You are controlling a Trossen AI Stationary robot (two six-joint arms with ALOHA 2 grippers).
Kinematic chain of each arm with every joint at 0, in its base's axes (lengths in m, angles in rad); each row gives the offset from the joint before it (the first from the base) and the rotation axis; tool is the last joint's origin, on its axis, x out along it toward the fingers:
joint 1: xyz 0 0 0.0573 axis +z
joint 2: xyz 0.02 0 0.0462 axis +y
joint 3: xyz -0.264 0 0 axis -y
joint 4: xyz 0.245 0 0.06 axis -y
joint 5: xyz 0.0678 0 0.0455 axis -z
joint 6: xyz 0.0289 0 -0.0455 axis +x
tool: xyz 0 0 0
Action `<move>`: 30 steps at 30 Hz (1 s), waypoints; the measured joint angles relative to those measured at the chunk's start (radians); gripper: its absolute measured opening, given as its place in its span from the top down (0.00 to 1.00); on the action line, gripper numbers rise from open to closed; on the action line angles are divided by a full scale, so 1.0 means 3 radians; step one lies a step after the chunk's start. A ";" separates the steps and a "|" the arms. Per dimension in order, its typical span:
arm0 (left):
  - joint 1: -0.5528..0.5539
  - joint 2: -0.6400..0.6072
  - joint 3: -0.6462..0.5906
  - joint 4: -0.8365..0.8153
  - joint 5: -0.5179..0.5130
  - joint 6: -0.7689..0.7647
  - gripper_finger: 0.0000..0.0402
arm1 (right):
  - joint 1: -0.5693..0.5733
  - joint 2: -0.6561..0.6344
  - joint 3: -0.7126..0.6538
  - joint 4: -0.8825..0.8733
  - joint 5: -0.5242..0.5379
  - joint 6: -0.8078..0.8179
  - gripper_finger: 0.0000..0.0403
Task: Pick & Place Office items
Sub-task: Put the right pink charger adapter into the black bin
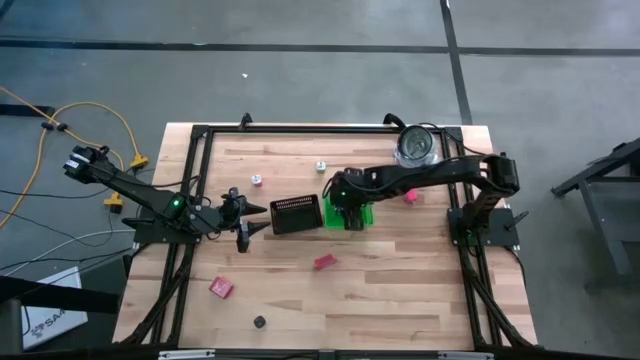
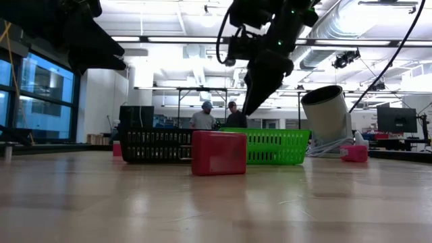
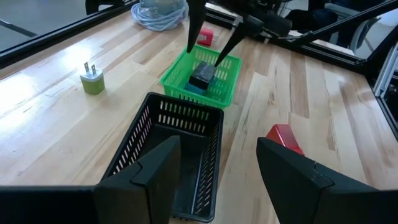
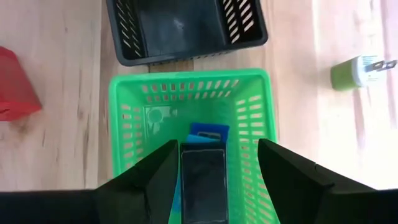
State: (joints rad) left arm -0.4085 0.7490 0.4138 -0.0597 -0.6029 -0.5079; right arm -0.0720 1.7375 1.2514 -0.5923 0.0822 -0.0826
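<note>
Two baskets sit side by side at mid-table, and the right gripper [image 1: 345,205] hangs straight above the green bin [image 4: 252,106], its fingers [image 3: 194,25] spread apart and holding nothing. Directly beneath them, between the fingertips, a black block [image 4: 202,180] lies inside the bin on top of a blue block [image 4: 208,132]. Just past the bin's far wall from that gripper stands the black mesh tray [image 4: 186,28], touching or nearly touching it. The left gripper [image 1: 245,222] waits on the tray's other side, pointed at its end, fingers [image 3: 292,171] parted with nothing between them. A red block [image 1: 325,262] lies on the table near the bin, on the front side, and a second red block [image 1: 221,288] lies farther off toward the left front corner. A pink block [image 1: 410,197] rests beside the right arm. A green plug adapter [image 4: 357,71] stands near the bin's back side. Behind the right arm sits a shiny silver round object [image 1: 417,146].
</note>
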 joint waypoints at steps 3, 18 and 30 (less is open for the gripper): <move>-0.0001 0.0000 0.0001 0.0001 0.0000 0.0000 0.49 | 0.0024 -0.0018 0.0001 0.0010 0.0008 0.0014 0.49; 0.0000 0.0000 0.0001 0.0004 0.0000 0.0000 0.49 | 0.0080 -0.0017 0.0000 0.0058 -0.0045 0.0004 0.49; -0.0001 -0.0001 0.0001 0.0007 0.0000 0.0000 0.49 | 0.0034 -0.0258 -0.0003 -0.0129 0.0170 0.0229 0.49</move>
State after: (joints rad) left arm -0.4088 0.7486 0.4141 -0.0576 -0.6029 -0.5078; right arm -0.0617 1.6601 1.2507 -0.6310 0.1333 -0.0139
